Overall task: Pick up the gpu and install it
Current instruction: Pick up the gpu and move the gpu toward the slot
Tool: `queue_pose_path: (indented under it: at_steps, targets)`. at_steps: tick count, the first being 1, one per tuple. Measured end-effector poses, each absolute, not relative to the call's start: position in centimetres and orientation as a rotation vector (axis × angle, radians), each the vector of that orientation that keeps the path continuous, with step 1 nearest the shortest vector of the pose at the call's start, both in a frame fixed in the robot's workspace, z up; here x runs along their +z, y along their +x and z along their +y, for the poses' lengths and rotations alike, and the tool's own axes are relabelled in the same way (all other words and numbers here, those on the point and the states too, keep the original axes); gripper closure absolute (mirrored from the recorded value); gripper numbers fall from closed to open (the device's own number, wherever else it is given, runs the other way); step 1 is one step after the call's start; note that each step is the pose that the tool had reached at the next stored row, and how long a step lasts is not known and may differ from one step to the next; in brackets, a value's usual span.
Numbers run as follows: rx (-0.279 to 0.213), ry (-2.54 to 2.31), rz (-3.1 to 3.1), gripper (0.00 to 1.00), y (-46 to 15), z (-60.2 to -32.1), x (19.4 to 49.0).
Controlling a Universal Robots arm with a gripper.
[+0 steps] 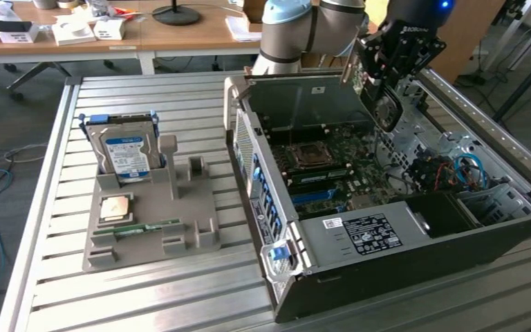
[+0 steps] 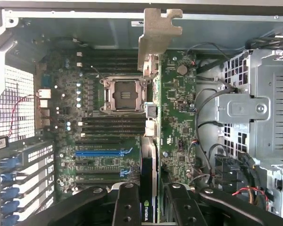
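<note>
The pincer (image 1: 387, 72) is closed narrowly on the one gpu (image 1: 386, 109), holding it edge-on over the motherboard (image 2: 108, 141) of the one open computer case (image 1: 358, 256); on the tabletop (image 1: 155, 297), one grey tray (image 1: 191, 238) carries one hard drive (image 1: 125, 155) and one memory stick (image 1: 141, 228)

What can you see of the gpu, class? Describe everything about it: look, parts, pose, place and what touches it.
The gpu is a thin flat circuit-board card with a dark heatsink on one face and a long silver metal bracket at one end. It hangs upright over the open computer case, above the motherboard, and is not seated in any slot. The gripper is clamped on it, with black fingers against both faces. Nothing else appears to touch it.
</note>
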State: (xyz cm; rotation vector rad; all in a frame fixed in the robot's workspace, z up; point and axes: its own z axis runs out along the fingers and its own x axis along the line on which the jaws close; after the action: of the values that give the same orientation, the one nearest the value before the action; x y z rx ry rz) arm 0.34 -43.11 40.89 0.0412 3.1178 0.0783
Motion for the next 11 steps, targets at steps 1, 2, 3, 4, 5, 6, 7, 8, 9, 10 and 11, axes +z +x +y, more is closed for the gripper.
queue_pose_path:
  at_steps: [1, 2, 3, 4, 5, 6, 7, 8, 9, 10, 11]
  targets:
    - [0.078, 0.041, 3.118, 0.73, 0.34, -43.11, 40.77]
    - [0.078, 0.041, 3.118, 0.73, 0.34, -43.1, 40.57]
    - [0.078, 0.041, 3.118, 0.73, 0.34, -43.11, 40.56]
    - [0.078, 0.041, 3.118, 0.73, 0.34, -43.11, 40.56]
    - [0.078, 0.041, 3.118, 0.73, 0.34, -43.11, 40.56]
    - [0.078, 0.041, 3.118, 0.73, 0.35, -43.11, 40.55]
    - [0.078, 0.041, 3.118, 0.73, 0.42, -43.11, 40.55]
    - [0.078, 0.041, 3.118, 0.73, 0.59, -43.11, 40.55]
    - [0.078, 0.041, 3.118, 0.73, 0.81, -43.11, 40.55]
    - [0.078, 0.041, 3.118, 0.73, 1.04, -43.11, 40.54]
    - [0.078, 0.041, 3.118, 0.73, 1.28, -43.11, 40.54]
